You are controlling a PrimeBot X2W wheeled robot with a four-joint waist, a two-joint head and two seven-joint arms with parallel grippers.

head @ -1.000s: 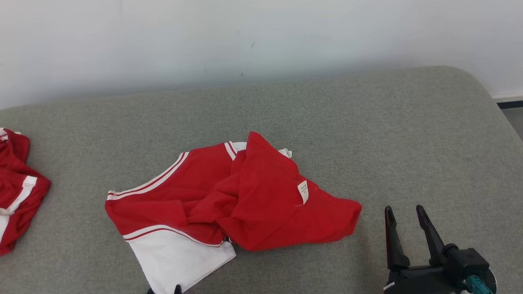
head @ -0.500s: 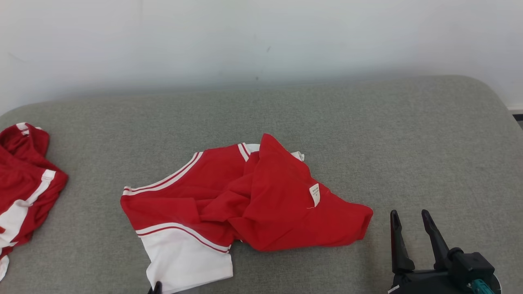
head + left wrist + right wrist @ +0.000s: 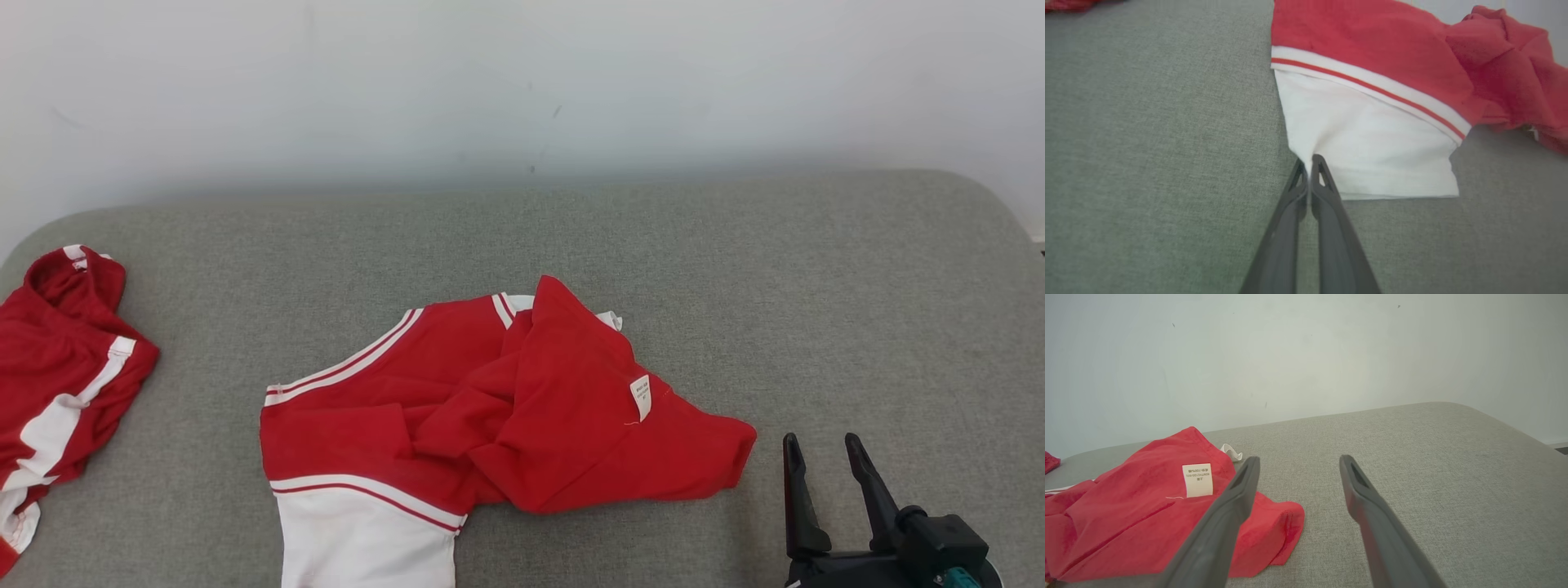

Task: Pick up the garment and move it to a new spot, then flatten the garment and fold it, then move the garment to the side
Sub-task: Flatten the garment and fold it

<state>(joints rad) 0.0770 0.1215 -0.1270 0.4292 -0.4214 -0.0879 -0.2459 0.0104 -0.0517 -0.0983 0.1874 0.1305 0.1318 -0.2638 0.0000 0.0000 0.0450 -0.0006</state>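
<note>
The garment is a red shirt with white stripes and a white panel, lying crumpled on the grey cushion. Its white label faces up. In the left wrist view my left gripper is shut on the near corner of the garment's white panel, and the cloth puckers at the fingertips. My right gripper stands open at the lower right, a little right of the garment's red end. In the right wrist view my right gripper holds nothing, and the garment lies to its left.
A second red and white garment lies bunched at the cushion's left end. A pale wall rises behind the cushion. The cushion's rounded right corner drops off toward the floor.
The head camera has shifted, so everything sits further right and lower. My left gripper has shut on the white corner, and the white panel now hangs straighter toward the near edge.
</note>
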